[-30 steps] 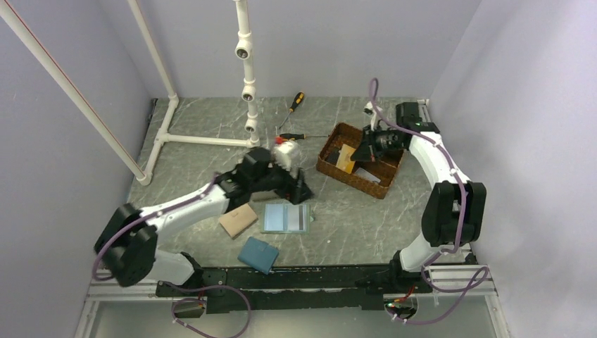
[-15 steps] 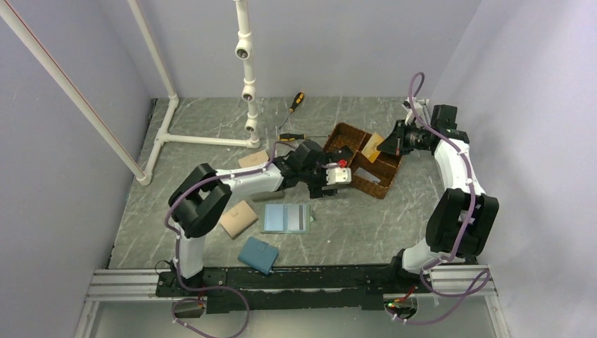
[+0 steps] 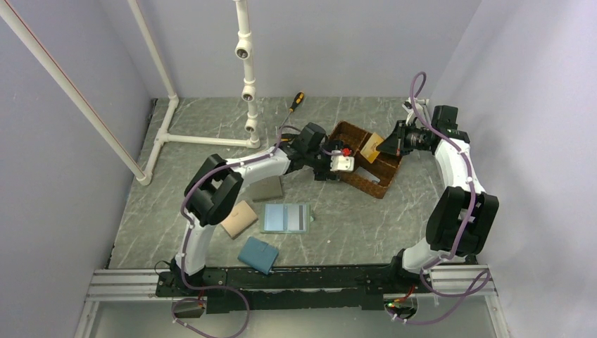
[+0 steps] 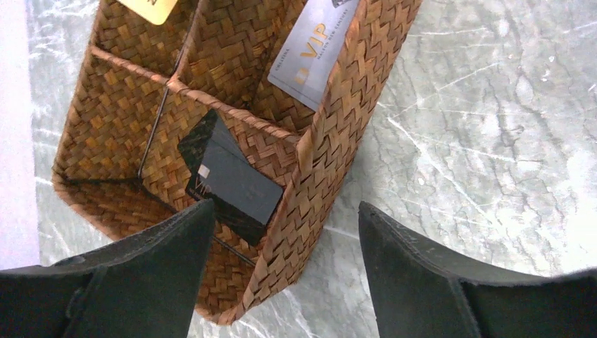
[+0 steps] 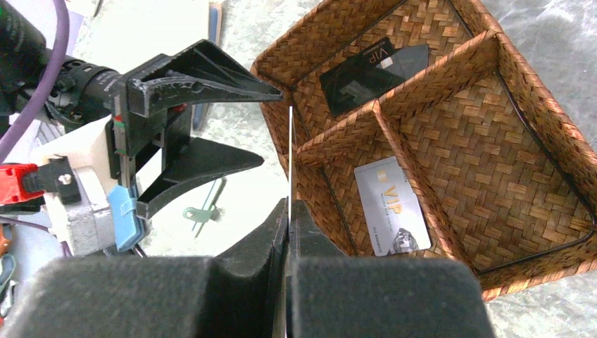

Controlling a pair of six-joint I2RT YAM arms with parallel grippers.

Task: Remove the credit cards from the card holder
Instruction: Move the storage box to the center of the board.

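Observation:
The card holder [image 3: 285,217] lies open on the table, its pale blue-green inside up, with no gripper near it. Over the woven basket [image 3: 384,184], at its near-left end, my left gripper [image 3: 336,163] hangs open; in the left wrist view [image 4: 285,205] its jaws straddle the basket's corner above a black card [image 4: 229,179]. A pale VIP card [image 4: 317,53] lies in the adjoining compartment. My right gripper [image 3: 386,144] is shut on the orange-tan card [image 3: 371,146] above the basket's far right; the right wrist view shows that card edge-on [image 5: 290,155] between the fingers [image 5: 288,204].
A tan wallet [image 3: 238,218], a grey-brown wallet [image 3: 266,189] and a darker blue wallet [image 3: 258,254] lie left of and in front of the card holder. A white pipe frame [image 3: 246,70] stands at the back left, with a yellow-handled screwdriver [image 3: 298,101] beside it.
My left arm swung from near the card holder to the basket's left end. My right gripper moved the orange-tan card over the basket toward the far right.

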